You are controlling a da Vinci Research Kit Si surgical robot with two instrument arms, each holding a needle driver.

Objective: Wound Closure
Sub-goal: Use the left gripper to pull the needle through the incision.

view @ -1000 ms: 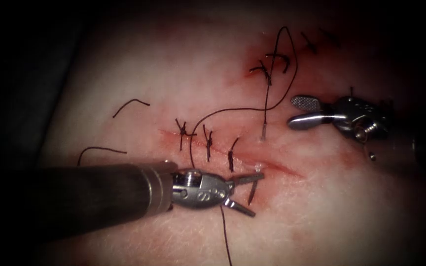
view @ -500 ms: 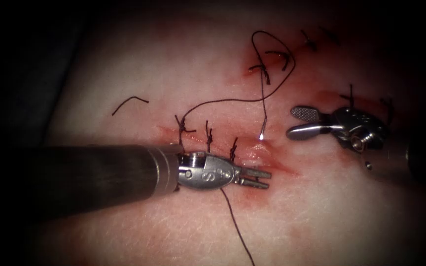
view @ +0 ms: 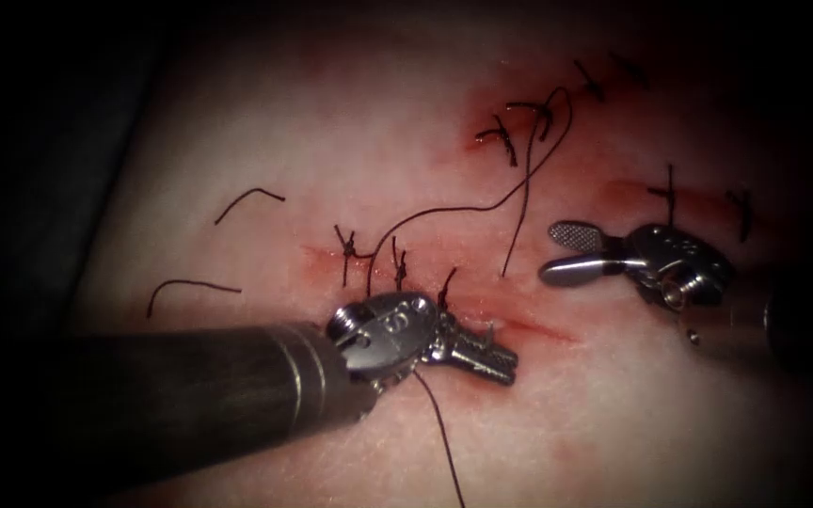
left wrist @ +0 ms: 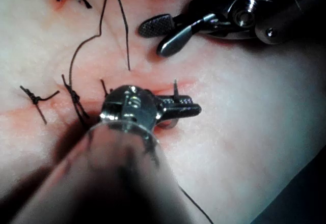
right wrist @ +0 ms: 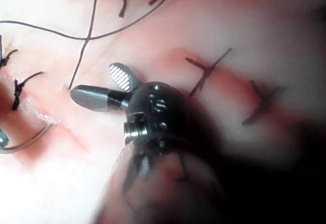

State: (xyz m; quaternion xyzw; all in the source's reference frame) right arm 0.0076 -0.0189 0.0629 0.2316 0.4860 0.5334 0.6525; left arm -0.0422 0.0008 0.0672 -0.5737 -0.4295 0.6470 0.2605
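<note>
In the endoscope view, the left tool (view: pixel 493 356) is seen closed over the cut (view: pixel 529 327) in the tissue (view: pixel 613 423), gripping the needle, whose point cannot be made out there; thread (view: pixel 439 428) trails below it; the right tool (view: pixel 557 252) is held open and empty, right of the stitches (view: pixel 397 268). In the left wrist view, the left tool's jaws are seen clamped together at the cut (left wrist: pixel 178 86); the right tool (left wrist: pixel 155 35) gapes beyond. In the right wrist view, the curved needle (right wrist: pixel 30 137) is seen emerging from the tissue (right wrist: pixel 76 183) beside the cut, near the open right tool (right wrist: pixel 94 84).
</note>
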